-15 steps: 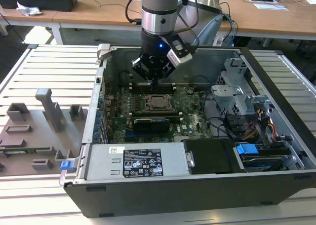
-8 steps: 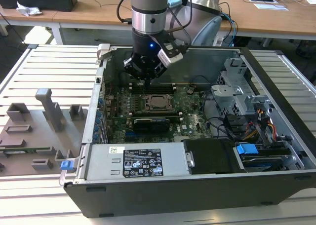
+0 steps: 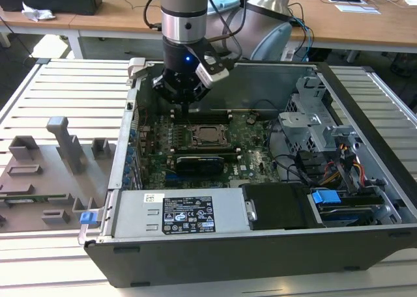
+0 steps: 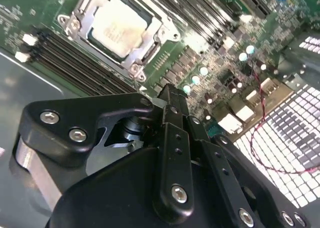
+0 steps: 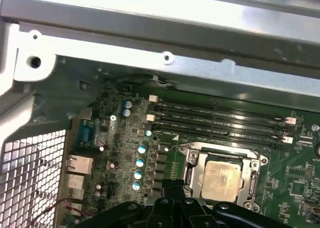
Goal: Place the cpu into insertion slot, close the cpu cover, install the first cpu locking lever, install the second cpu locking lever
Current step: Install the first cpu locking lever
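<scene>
- Gripper (image 3: pixel 186 105): in the exterior view we see it hanging inside the open computer case (image 3: pixel 260 261), above the back edge of the green circuit board (image 3: pixel 254 155). In both wrist views its black fingertips (image 4: pixel 170 95) appear pressed together with nothing pinched between them, and they touch no part.
- Cpu (image 4: pixel 119 28): we find the silver-topped chip lying flat in the insertion slot (image 4: pixel 136 70), near the gripper but apart from it.
- Cpu cover (image 4: pixel 82 15): the metal frame lies down around the chip, whose top shows through the window. We cannot tell whether the locking levers are latched.
- Long black memory slots (image 5: pixel 215 119): in the first wrist view we see them run just beside the socket, between it and the case wall.
- Slatted table (image 3: pixel 65 88): it carries the case, with grey fixtures (image 3: pixel 65 144) on the exterior view's left.
</scene>
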Robot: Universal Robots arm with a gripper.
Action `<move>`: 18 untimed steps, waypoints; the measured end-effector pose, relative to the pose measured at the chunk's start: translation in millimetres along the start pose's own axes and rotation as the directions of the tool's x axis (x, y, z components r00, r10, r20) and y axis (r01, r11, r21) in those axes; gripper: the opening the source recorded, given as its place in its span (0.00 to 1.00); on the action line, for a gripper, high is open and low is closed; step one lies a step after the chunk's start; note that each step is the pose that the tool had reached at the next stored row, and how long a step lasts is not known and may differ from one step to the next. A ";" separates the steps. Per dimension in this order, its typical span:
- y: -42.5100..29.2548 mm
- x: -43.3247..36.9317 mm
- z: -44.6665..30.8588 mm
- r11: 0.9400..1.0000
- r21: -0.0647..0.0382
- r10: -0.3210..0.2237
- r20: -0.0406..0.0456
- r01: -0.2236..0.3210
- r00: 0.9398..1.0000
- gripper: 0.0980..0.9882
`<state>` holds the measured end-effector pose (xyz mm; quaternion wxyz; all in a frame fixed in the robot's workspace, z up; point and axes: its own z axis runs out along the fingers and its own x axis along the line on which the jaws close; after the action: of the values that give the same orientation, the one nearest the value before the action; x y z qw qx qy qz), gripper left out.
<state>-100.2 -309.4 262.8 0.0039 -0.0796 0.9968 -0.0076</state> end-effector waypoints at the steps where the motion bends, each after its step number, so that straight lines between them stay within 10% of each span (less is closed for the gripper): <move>1: 2.2 3.2 0.1 1.000 0.000 0.000 0.000 0.000 1.000 0.01; 9: 18.2 13.4 0.2 1.000 0.000 0.000 0.000 0.000 1.000 0.01; 18: 28.5 7.8 0.7 1.000 0.000 0.000 0.000 0.000 1.000 0.01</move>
<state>-112.4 -282.6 261.6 0.0040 -0.0796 0.9968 -0.0076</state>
